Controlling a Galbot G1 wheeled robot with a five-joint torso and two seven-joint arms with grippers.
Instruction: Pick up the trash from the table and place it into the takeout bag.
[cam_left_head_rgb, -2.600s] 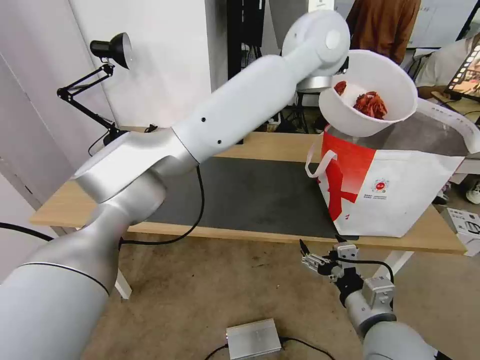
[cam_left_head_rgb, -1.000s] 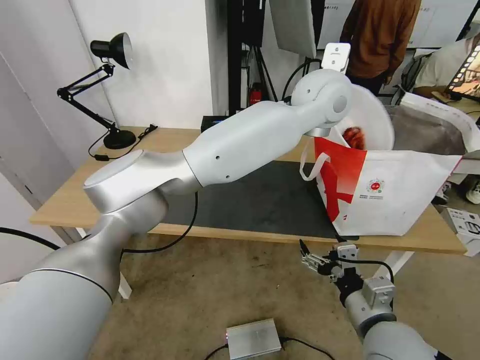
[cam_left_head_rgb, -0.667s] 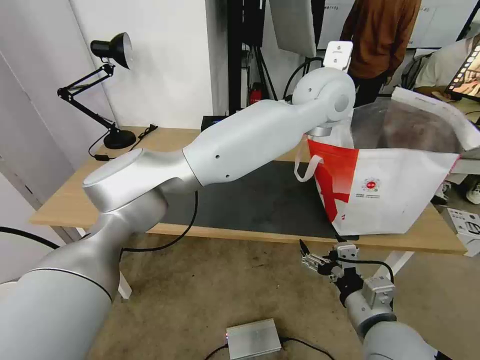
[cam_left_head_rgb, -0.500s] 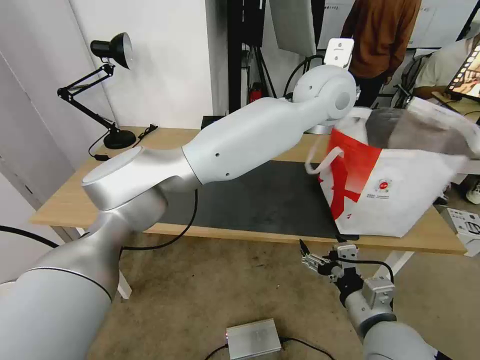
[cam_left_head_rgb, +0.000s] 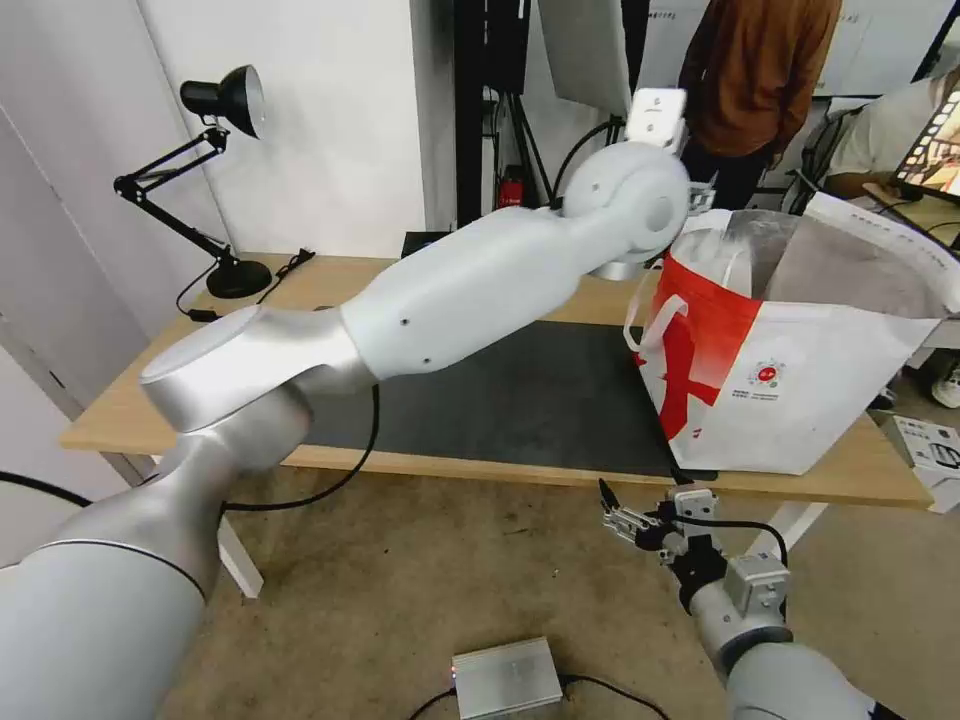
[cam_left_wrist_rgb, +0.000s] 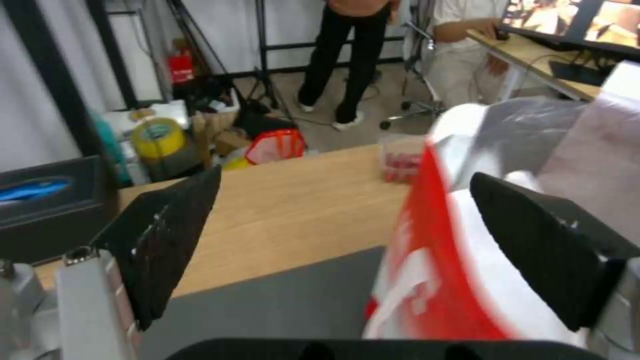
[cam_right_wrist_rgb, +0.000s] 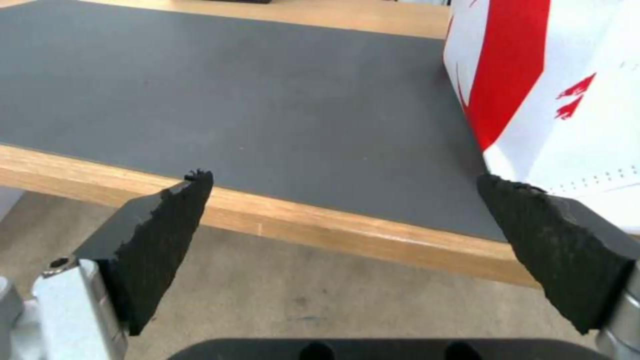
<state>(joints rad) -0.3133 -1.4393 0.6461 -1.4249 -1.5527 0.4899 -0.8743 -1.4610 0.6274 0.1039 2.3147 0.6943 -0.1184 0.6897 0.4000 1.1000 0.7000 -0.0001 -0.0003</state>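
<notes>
Standing on table (cam_left_head_rgb: 500, 290) — white-red takeout bag (cam_left_head_rgb: 800, 390), foil lining, mouth gaping

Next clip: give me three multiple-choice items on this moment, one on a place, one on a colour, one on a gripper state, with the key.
1. Where does the takeout bag stand?
A. on the floor
B. on the table's right end
C. beside the lamp

2. What colour is the mat?
A. dark grey
B. green
C. white

3. The left gripper is:
A. shut on a bowl
B. open, empty
C. shut on a strap

Key: 1 B, the bag sits at the tabletop's right end. 2 A, both the head and right wrist views show it. 3 B, the left wrist view shows its fingers spread with nothing between.
</notes>
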